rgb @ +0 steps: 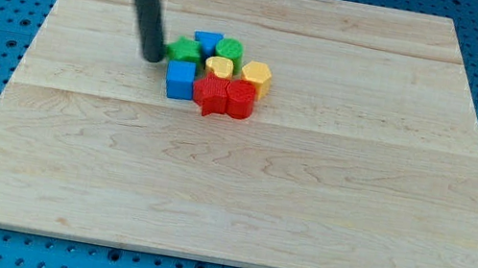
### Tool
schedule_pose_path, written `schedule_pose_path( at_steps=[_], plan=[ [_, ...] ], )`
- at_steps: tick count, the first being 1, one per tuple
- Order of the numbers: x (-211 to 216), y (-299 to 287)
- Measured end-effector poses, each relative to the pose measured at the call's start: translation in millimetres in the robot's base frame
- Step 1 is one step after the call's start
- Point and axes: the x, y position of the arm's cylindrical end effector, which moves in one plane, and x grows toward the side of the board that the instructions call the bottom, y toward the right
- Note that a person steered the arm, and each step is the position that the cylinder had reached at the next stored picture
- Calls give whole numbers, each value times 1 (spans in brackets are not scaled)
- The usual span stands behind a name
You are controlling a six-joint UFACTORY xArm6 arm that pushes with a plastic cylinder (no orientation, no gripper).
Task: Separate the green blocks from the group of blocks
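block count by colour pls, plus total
green: 2, a star-like one and a round one
blue: 2, a cube and one at the view's top
yellow: 2
red: 2
total: 8
My tip is at the green star-like one's left edge.

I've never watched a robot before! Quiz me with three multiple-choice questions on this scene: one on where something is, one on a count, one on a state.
1. Where is my tip?
A. at the cluster's left edge
B. the board's bottom right corner
C. off the board

2. How many green blocks?
A. none
B. two
C. five

3. The blocks lie:
A. scattered widely
B. stacked in a tower
C. bunched together

Answers: 1 A, it stands beside the left green block. 2 B, a second green block sits further right. 3 C, all crowd one spot on the wooden board.
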Motion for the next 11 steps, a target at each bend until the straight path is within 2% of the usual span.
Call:
schedule_pose_path(
  at_steps=[1,4,5,7,9,11],
  plan=[
    [-17,67],
    [-57,116],
    [-100,174],
    [-76,244],
    [-65,258],
    [-13,298]
  ],
)
